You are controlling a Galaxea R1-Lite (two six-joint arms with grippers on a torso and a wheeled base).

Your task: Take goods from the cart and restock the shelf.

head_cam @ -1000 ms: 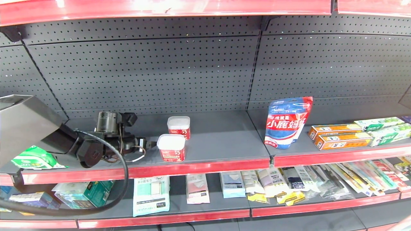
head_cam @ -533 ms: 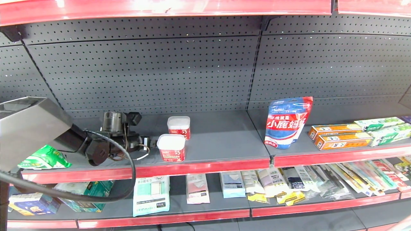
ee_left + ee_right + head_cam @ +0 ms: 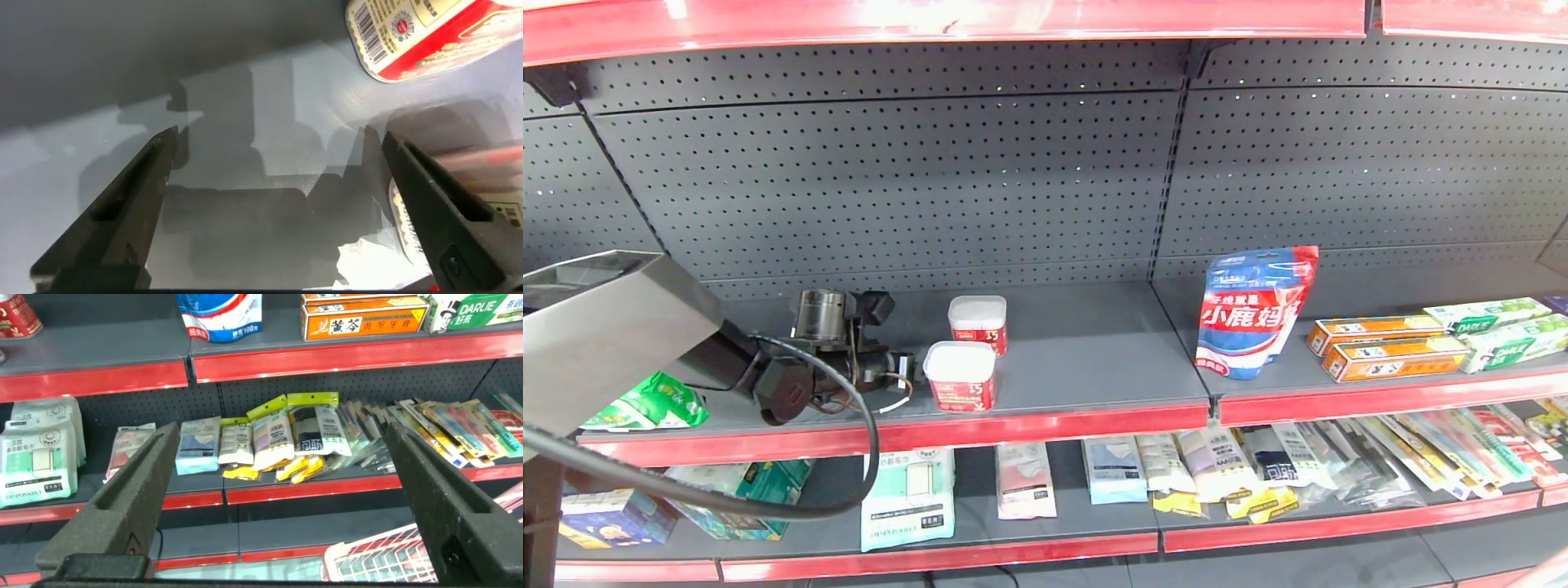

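On the middle shelf [image 3: 1094, 351], a green pack [image 3: 645, 404] lies at the far left. Next comes the left pincer [image 3: 278, 140], spread wide and empty, just beside the front one of two red tubs with white lids [image 3: 961, 376], the other [image 3: 977, 324] close behind it. Farther right stand a blue-and-red pouch [image 3: 1254, 310] and flat orange boxes [image 3: 1388, 347], while the right pincer [image 3: 282, 429], also wide and empty, faces the lower shelf's hanging packets [image 3: 270, 441] above the wire cart [image 3: 384, 555].

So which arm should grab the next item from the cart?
Probably right: right gripper is open near the cart basket. Left gripper is open at the shelf, beside the front red tub.
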